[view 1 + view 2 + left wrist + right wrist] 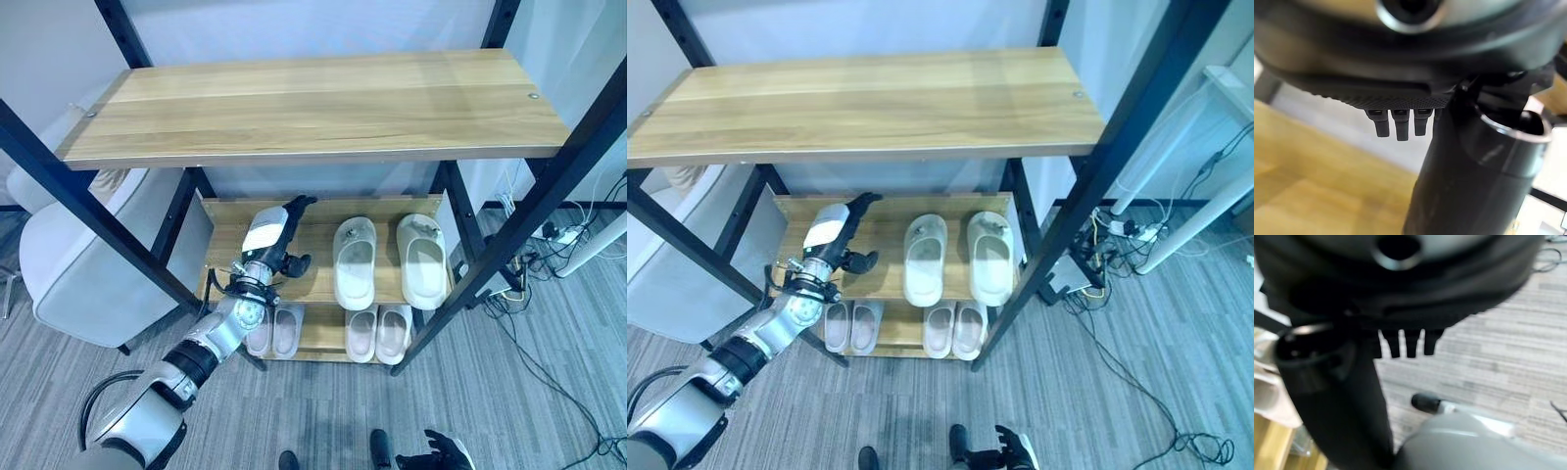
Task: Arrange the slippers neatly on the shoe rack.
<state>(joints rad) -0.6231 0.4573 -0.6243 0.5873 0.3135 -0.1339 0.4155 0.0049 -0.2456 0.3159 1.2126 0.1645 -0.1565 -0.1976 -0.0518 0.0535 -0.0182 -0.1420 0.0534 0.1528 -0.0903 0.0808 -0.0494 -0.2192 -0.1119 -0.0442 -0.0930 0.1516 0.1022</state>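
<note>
The left arm reaches forward from the lower left, its silver-grey forearm angled up and inward to a dark wrist. The left hand [276, 238] is held out with its fingers [297, 207] extended straight ahead and its thumb [296, 263] sticking out to the side, empty. In the left wrist view the fingers [1396, 126] hang straight in a row. The right hand [438, 452] hangs low at the bottom edge, its fingers [1411, 344] straight and relaxed, holding nothing.
</note>
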